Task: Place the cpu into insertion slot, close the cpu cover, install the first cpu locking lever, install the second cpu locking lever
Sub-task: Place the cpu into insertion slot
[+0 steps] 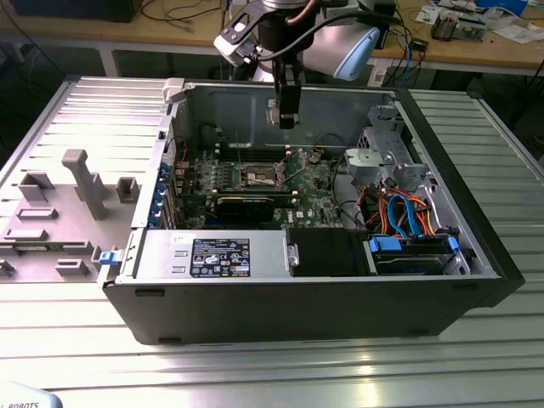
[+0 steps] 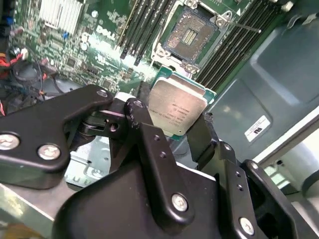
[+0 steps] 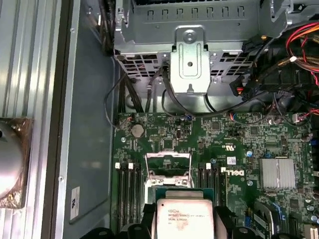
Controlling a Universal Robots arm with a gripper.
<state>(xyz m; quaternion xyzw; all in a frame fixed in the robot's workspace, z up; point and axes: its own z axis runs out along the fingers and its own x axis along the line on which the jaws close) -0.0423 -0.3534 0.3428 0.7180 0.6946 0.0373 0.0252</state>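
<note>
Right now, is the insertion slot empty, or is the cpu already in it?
Empty. In the second wrist view the insertion slot shows bare contacts, and the cpu is gripped by the tool, away from it.

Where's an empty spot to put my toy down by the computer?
The ribbed metal table along the computer case's black wall is bare. Inside, orange and blue cables crowd the exterior view's right; the jaws hold the cpu.

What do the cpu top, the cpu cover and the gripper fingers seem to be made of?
The cpu top looks like matte pale grey metal, with dull sheen. The cpu cover seems thin bright sheet metal; it reflects light. The fingers look like matte black plastic or coated metal, unclear which.
</note>
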